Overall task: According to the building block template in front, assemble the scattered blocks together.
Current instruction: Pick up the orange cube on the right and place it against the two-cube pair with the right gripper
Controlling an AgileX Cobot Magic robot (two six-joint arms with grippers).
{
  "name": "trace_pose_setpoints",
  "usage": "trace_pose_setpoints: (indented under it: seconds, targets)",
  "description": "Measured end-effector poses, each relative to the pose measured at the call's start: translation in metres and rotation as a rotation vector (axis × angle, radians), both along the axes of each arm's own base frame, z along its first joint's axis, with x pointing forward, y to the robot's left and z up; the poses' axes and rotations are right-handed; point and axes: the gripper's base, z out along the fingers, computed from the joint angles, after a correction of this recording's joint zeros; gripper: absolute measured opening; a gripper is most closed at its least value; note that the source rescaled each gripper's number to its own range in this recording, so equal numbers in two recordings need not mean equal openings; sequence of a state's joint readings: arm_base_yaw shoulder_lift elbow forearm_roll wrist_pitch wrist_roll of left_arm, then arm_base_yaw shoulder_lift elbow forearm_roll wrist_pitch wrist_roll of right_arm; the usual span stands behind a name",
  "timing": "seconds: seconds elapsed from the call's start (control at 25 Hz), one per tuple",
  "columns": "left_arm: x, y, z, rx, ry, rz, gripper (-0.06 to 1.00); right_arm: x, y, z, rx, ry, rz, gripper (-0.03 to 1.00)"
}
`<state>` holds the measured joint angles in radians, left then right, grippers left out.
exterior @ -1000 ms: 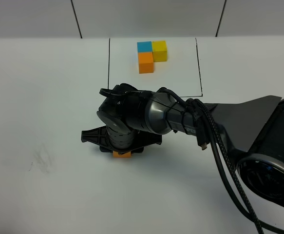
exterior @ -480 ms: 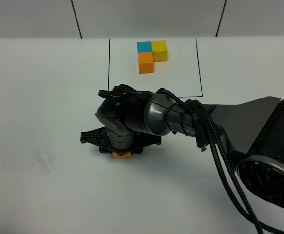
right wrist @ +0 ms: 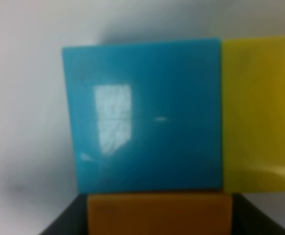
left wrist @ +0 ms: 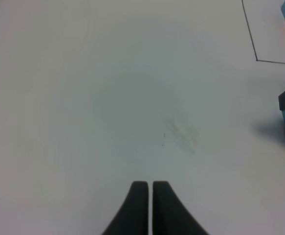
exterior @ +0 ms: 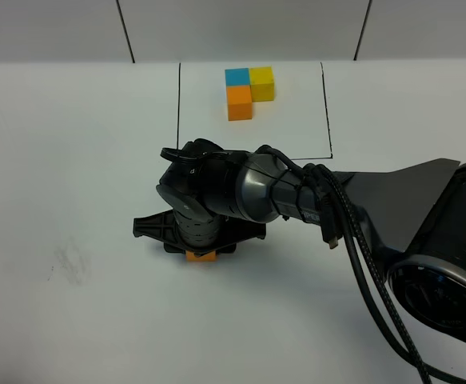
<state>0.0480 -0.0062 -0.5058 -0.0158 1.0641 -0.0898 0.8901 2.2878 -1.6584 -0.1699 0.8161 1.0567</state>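
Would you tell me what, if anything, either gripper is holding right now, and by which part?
The right gripper seems to clamp the orange cube by two opposite side faces; the left gripper is shut on nothing.

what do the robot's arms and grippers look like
The right arm is a thick, rounded tube in glossy dark grey and black, widening into a bulky black base at the right edge. A bundle of black cables runs along it, tied near the wrist. Its gripper is a flat black piece with angular wings. The left gripper shows only two slim, tapered black fingers.
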Motion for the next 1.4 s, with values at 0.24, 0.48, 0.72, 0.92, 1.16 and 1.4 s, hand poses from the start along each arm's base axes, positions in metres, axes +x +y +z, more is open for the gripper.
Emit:
trace_pose_setpoints:
  seconds: [0.24, 0.48, 0.72, 0.92, 1.16, 1.4]
  targets:
    - [0.0, 0.0, 0.0, 0.0, 0.0, 0.0, 0.0, -0.0001, -0.0001, 0.0, -0.001, 0.001, 0.0, 0.53]
    - [0.0, 0.0, 0.0, 0.0, 0.0, 0.0, 0.0, -0.0001, -0.0002, 0.0, -0.002, 0.001, 0.0, 0.53]
    - [0.0, 0.0, 0.0, 0.0, 0.0, 0.0, 0.0, -0.0001, -0.0002, 0.0, -0.002, 0.001, 0.0, 0.53]
    - [0.0, 0.0, 0.0, 0.0, 0.0, 0.0, 0.0, -0.0001, -0.0002, 0.0, -0.002, 0.001, 0.0, 0.53]
    - [0.0, 0.0, 0.0, 0.0, 0.0, 0.0, 0.0, -0.0001, -0.0002, -0.0001, -0.002, 0.002, 0.0, 0.53]
    - [0.0, 0.0, 0.0, 0.0, 0.0, 0.0, 0.0, 0.0002, -0.0005, 0.0, -0.006, -0.003, 0.003, 0.53]
